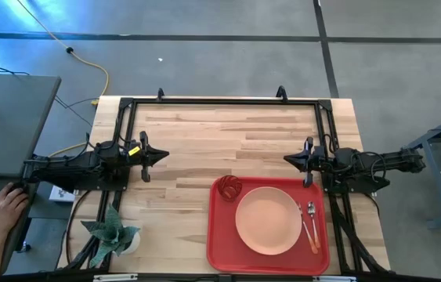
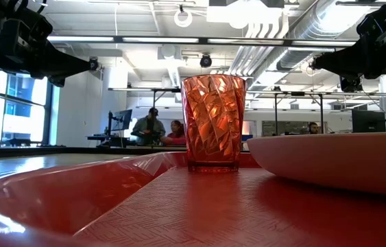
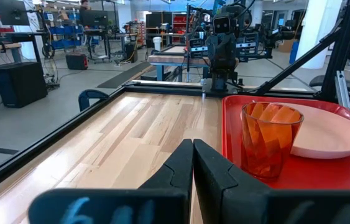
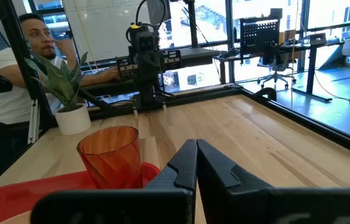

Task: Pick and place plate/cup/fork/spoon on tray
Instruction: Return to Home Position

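Red plastic fills the near right part of the wooden table [image 1: 204,133] in the high view: the tray [image 1: 218,251] is laid there flat. The plate [image 1: 267,220] is set at the tray's middle, and the cup [image 1: 229,187] is placed at its far left corner, just beside the plate. The fork [image 1: 304,221] and the spoon [image 1: 312,223] are laid side by side to the right of the plate, the fork nearer to it. The left gripper [image 1: 161,156] is held over bare wood at the table's left, well apart from the tray. The right gripper [image 1: 289,159] is held just beyond the tray's far edge. A potted plant [image 1: 112,233] is seen at the near left corner, and a person's hand [image 1: 5,210] is seen off the table's left side.

From the low view, the cup is shown upright on the tray, with the plate's rim to its right. Both arms are seen high above, at the upper corners.

Through the left wrist view, the left gripper's fingers [image 3: 181,163] are pressed together on nothing. The cup is seen in front of the plate; whether they touch cannot be told.

Through the right wrist view, the right gripper's fingers [image 4: 184,163] are likewise closed and empty. A seated person [image 4: 7,81] is seen behind the plant.
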